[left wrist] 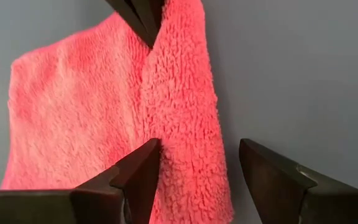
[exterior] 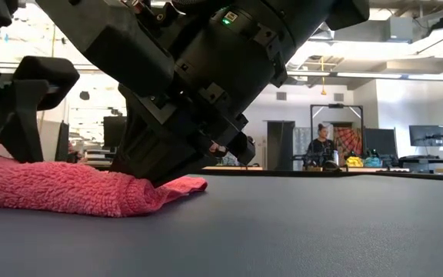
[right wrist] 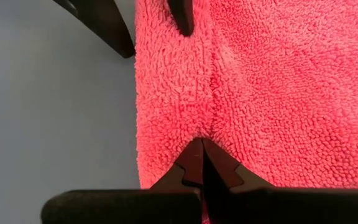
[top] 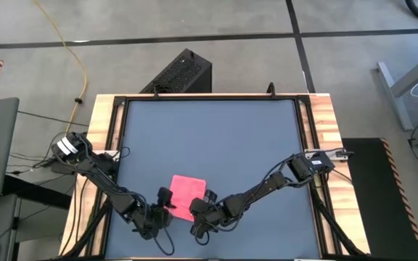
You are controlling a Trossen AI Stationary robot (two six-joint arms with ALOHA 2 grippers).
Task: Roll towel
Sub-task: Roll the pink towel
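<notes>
Towel (top: 187, 194) lies near the table's (top: 216, 138) front edge, its nearest strip folded over. Left gripper (left wrist: 194, 165) stands half open astride that fold, holding nothing. Right gripper (right wrist: 202, 155) is closed, pinning the fold's seam. Advise keeping the fold tight and even across before rolling toward the far edge.

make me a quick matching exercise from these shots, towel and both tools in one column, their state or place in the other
Column one:
1. towel
2. left tool
3. right tool
4. table

Column two:
A. shut, tips pressed on the pink fold
B. dark grey, mostly bare
C. open, fingers astride the rolled edge
D. pink, one edge folded over, lying near the front edge

Pairs: 1-D, 2-C, 3-A, 4-B
</notes>
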